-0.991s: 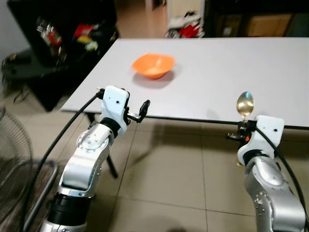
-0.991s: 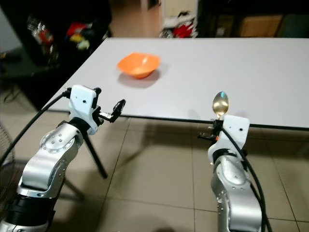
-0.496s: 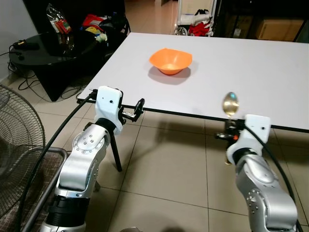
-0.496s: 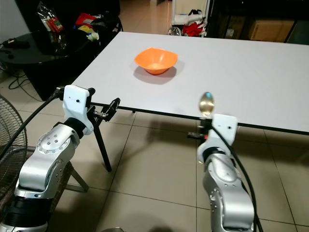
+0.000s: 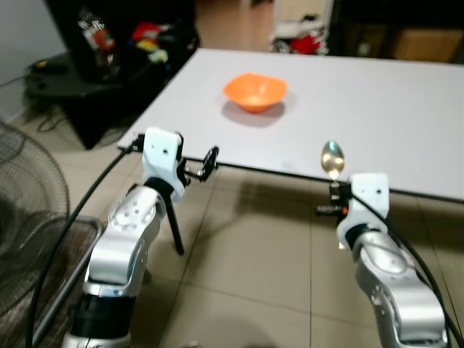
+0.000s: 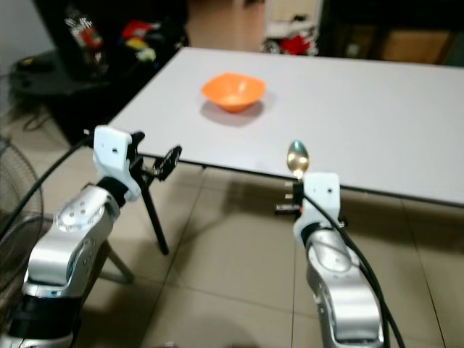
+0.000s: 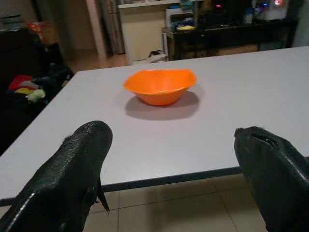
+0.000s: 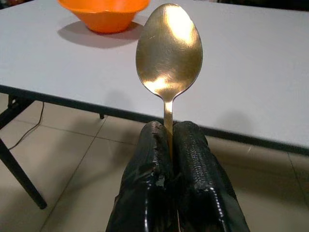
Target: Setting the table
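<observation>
- Right hand (image 8: 166,145): fingers pressed together, clamped on the handle of a gold spoon (image 8: 168,46). The spoon stands upright out of the grip, bowl uppermost, just short of the near edge of the table (image 5: 406,109).
- Left hand (image 7: 169,159): fingers spread apart, holding nothing, level with the table edge and pointing across it.
- Orange bowl (image 5: 254,91): rests on the table well ahead of the left hand, and ahead and to the left of the right hand.
- Spoon handling, as a judgement: stiff metal, light, polished and likely slippery. The present hold is high on the thin handle, but the bowl end could still swing or slip if jolted. A flat lay-down beside the bowl looks the safer release.
- Bowl handling, as a judgement: looks like light plastic, though head views are blurred. It may slide if nudged. The rim is the place to take hold.
- A fan (image 5: 22,210) stands on the floor to the left of the left arm.
</observation>
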You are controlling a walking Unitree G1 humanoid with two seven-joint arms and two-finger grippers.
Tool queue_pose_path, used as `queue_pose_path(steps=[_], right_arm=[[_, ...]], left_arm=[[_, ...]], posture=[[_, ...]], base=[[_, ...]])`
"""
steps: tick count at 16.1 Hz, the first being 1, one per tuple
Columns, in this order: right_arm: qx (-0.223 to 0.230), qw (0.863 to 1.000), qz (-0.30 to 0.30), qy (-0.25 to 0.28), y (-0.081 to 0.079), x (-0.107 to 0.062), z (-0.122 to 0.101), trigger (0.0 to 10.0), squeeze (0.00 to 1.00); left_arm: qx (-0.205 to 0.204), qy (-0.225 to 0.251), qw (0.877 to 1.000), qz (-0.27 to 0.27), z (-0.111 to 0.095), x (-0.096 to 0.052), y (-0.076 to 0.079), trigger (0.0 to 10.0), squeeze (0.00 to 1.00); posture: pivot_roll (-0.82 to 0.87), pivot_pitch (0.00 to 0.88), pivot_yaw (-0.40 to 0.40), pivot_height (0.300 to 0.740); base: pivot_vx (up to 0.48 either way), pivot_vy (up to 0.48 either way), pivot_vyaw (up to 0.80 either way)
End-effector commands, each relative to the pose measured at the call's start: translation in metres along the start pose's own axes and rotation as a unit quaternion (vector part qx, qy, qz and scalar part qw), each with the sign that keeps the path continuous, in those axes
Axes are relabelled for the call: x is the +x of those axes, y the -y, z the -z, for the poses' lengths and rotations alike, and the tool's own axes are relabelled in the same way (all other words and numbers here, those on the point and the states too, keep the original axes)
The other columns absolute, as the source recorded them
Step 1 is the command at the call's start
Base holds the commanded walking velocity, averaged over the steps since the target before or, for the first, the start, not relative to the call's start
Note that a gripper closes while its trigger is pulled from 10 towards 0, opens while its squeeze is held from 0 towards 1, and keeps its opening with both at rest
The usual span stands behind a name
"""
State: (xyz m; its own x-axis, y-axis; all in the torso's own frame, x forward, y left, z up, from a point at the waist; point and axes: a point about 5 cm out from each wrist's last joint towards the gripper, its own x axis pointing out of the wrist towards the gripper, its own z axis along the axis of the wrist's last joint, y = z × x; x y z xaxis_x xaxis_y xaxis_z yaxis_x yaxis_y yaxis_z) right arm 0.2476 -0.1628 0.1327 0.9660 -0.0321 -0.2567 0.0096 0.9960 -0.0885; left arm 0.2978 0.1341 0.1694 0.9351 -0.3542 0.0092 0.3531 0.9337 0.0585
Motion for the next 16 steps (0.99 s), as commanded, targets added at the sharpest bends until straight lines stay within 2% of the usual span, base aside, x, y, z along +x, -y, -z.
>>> queue_pose_path(steps=[1,3,4,7,10,12,14,16], right_arm=[[0.000,1.000,-0.005,0.014,-0.004,0.001,-0.007,10.0,0.00],[0.011,1.000,-0.005,0.028,-0.004,0.003,-0.011,10.0,0.00],[0.031,0.999,0.000,0.036,-0.005,0.004,-0.014,10.0,0.00],[0.049,0.998,-0.005,0.050,-0.002,0.004,-0.015,10.0,0.00],[0.006,0.996,-0.015,0.092,0.000,0.006,-0.017,10.0,0.00],[0.003,0.994,-0.015,0.106,0.003,0.003,-0.010,10.0,0.00],[0.023,0.992,0.000,0.127,0.015,-0.002,-0.001,10.0,0.00],[0.013,0.991,-0.016,0.132,0.015,-0.004,0.006,10.0,0.00]], left_arm=[[-0.002,-0.004,1.000,-0.006,0.001,-0.003,-0.004,10.0,0.00],[-0.010,-0.011,1.000,-0.009,0.007,-0.006,-0.005,10.0,0.00],[-0.011,-0.030,0.999,-0.017,0.021,-0.018,-0.012,10.0,0.00],[-0.025,-0.030,0.999,-0.025,0.026,-0.028,-0.017,10.0,0.00],[-0.036,-0.029,0.997,-0.055,0.036,-0.044,-0.026,10.0,0.00],[-0.033,-0.026,0.997,-0.068,0.040,-0.052,-0.030,10.0,0.00],[-0.026,-0.019,0.997,-0.075,0.046,-0.061,-0.032,10.0,0.00],[-0.020,-0.012,0.997,-0.078,0.048,-0.067,-0.034,10.0,0.00]], posture=[[0.00,0.000,0.080,0.740],[0.00,0.000,0.075,0.740],[0.01,0.000,0.063,0.740],[0.02,0.000,0.054,0.740],[0.02,0.000,0.041,0.740],[0.02,0.000,0.035,0.740],[0.03,0.000,0.021,0.740],[0.03,0.000,0.014,0.740]], base=[[0.431,0.000,0.46],[0.428,0.000,0.00],[0.428,0.000,0.00],[0.428,0.000,0.00],[0.426,0.000,0.00],[0.426,0.000,0.00],[0.424,0.000,0.00],[0.420,0.000,0.00]])
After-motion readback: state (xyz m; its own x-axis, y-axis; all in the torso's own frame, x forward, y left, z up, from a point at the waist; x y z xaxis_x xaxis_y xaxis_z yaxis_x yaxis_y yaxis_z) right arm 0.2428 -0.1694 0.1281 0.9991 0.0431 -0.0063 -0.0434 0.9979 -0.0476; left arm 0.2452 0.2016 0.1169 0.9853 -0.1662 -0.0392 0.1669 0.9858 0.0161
